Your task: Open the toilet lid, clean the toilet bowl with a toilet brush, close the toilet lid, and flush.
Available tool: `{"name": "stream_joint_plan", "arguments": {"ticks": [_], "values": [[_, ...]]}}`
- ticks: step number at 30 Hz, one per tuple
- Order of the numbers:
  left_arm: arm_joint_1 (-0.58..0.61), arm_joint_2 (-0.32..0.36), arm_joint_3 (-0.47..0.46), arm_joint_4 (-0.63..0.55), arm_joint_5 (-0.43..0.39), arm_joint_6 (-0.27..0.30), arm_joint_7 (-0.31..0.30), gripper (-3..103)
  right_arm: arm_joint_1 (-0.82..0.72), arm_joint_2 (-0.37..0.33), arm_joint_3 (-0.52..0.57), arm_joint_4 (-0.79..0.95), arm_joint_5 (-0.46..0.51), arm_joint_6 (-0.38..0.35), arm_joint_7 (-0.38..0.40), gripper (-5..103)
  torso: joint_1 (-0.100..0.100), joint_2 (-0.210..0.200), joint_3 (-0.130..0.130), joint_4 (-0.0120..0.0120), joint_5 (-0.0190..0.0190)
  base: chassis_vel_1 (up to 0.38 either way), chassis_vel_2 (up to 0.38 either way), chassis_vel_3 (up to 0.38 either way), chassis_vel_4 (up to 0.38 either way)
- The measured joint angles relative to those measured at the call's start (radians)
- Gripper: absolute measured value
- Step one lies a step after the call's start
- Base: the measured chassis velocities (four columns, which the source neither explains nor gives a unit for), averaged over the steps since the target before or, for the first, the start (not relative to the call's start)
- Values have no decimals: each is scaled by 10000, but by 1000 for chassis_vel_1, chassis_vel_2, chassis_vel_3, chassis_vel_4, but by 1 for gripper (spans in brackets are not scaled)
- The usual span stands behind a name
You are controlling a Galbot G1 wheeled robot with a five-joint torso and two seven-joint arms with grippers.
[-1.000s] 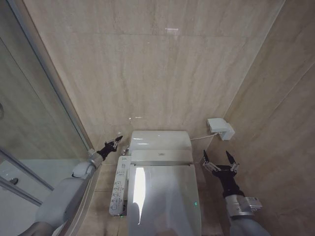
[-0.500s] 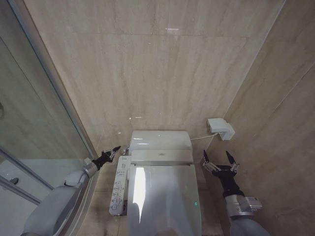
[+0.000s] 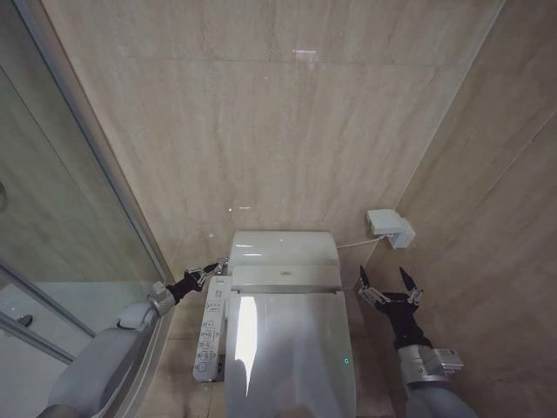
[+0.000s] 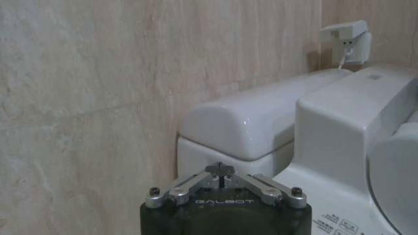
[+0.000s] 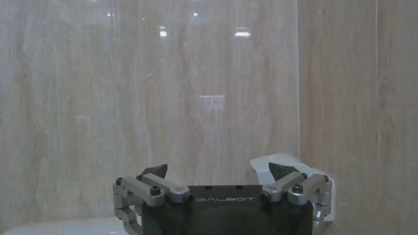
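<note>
The toilet lid (image 3: 291,348) lies closed over the toilet bowl, which is hidden beneath it. A narrow white button panel (image 3: 209,331) runs along the toilet's left side. My left gripper (image 3: 218,262) is shut and holds nothing. It points at the left end of the white tank (image 3: 283,248), just above the panel's far end. In the left wrist view the shut fingertips (image 4: 222,170) sit close in front of the tank's corner (image 4: 242,127). My right gripper (image 3: 387,283) hangs open to the right of the toilet, and its spread fingers (image 5: 153,172) face the wall. The toilet brush is out of view.
A glass shower partition (image 3: 52,218) with a metal frame stands at the left, close to my left arm. A white wall box (image 3: 389,226) with a cable sits on the right wall above my right gripper. Beige tiled walls close in behind and to the right.
My left gripper has dropped lower and then moved right, toward the tank's left end. The right arm has stayed where it was.
</note>
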State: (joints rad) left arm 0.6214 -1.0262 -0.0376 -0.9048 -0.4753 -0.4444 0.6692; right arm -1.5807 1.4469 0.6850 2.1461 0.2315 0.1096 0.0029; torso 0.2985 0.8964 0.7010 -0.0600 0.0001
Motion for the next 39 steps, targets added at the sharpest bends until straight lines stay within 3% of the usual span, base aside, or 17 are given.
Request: {"name": "stream_joint_plan", "arguments": {"ticks": [39], "values": [[-779,-686,16,1961,211,3,1023,0,0,0,0,0,0,0,0,100,-1,0,-2,0,-2,0,0,0,0]]}}
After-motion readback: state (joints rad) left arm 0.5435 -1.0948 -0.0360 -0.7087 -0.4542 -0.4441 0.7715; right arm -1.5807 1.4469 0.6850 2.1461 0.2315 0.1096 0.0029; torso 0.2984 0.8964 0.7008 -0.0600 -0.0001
